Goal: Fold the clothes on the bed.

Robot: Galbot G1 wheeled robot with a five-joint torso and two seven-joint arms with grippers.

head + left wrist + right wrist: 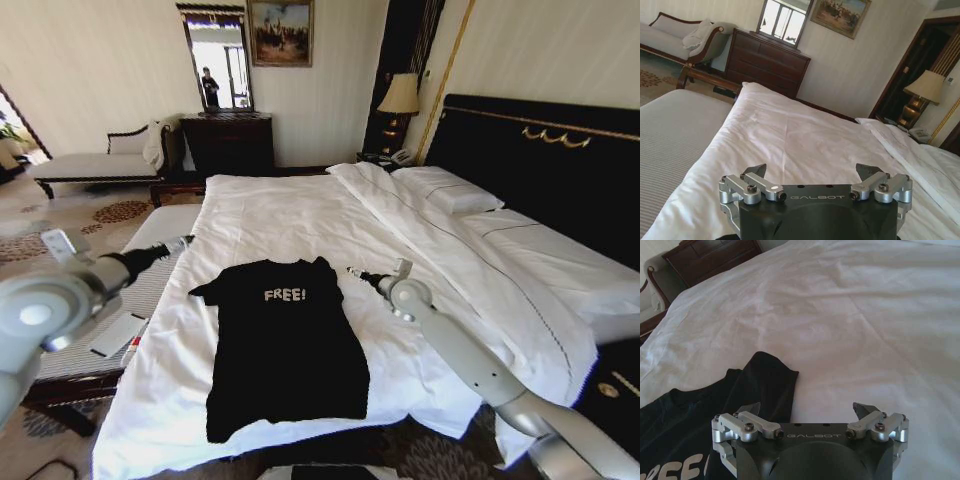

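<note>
Black "FREE!" T-shirt [285,350] lying flat, chest side up, on the white duvet at the foot end of the bed [300,215], collar toward the dresser. Left gripper [811,172], fingers spread wide and empty, held above the duvet's edge beside the shirt's sleeve on the robot's left. Right gripper [809,409], likewise spread and empty, poised just beside the opposite sleeve [771,377], over bare duvet and not touching the shirt.
</note>
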